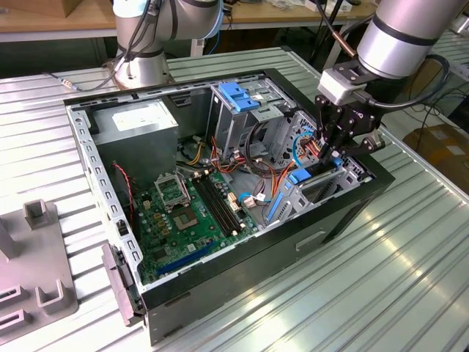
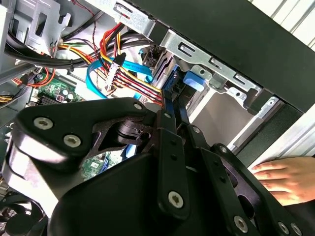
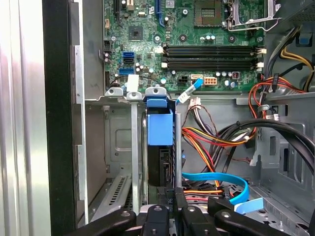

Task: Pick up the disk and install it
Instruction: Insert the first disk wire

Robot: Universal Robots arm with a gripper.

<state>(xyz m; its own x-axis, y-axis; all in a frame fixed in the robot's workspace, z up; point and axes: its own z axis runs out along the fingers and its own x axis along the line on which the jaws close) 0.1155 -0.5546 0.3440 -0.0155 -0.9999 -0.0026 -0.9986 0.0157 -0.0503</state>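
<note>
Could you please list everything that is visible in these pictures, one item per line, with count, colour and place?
computer case: one, black, open on the metal table
table: one, silver ribbed, under the case
motherboard: one, green, on the case floor
power supply: one, grey, far corner of the case
disk: one, dark with blue carrier frame, standing in the drive bay slot
blue clip: one, light blue, atop the tall drive cage
data cable: one, thin blue, beside the bay
grey fixture: one, the exterior view's left
hand: one, resting outside the case
end effector: one, black, at the drive bay
</note>
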